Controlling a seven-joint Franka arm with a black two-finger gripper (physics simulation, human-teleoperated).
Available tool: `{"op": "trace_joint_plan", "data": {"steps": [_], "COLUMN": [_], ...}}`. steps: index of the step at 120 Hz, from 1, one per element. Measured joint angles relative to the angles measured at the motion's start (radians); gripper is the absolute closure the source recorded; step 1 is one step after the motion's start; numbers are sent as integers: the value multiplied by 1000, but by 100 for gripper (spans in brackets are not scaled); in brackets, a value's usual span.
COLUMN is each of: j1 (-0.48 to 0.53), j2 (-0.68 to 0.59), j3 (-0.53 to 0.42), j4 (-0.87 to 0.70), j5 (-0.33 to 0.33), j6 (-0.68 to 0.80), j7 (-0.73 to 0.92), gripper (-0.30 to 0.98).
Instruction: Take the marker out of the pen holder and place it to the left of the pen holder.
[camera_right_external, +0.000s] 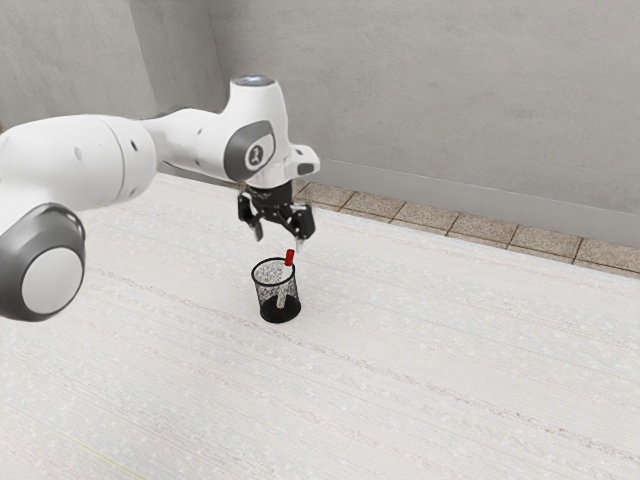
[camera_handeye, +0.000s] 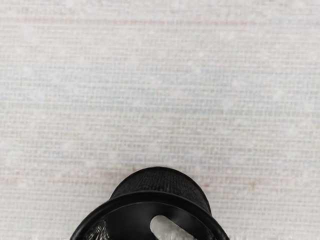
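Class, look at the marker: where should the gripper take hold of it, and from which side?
Take the marker by its red end, coming from above: that end stands clear of the pen holder's rim, while the rest is down inside. It leans toward the exterior view's right, so the open gripper should probably shift that way first.

Directly beneath the claw (camera_right_external: 279, 241), a round black pen holder (camera_handeye: 159, 195), partly in view, presents its open mouth toward the hand. Below the rim, a stretch of dark mesh wall is noted. Inside the mouth, one item: the marker (camera_handeye: 169, 229), pale grey, its rounded end exposed, the rest cut off. The surface (camera_handeye: 160, 100) is off-white with a woven texture; a faint reddish stripe crosses it, farther from the claw than the holder.
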Motion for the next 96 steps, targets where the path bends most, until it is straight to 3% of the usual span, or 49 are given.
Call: {"op": "trace_joint_plan", "data": {"steps": [71,96], "j1": [-15,-20], "j2": [-28,-30], "j3": [0,0], "j4": [-141,-141], "j5": [-4,9], "j6": [150,168], "j7": [-23,-23], "gripper": [1,39]}}
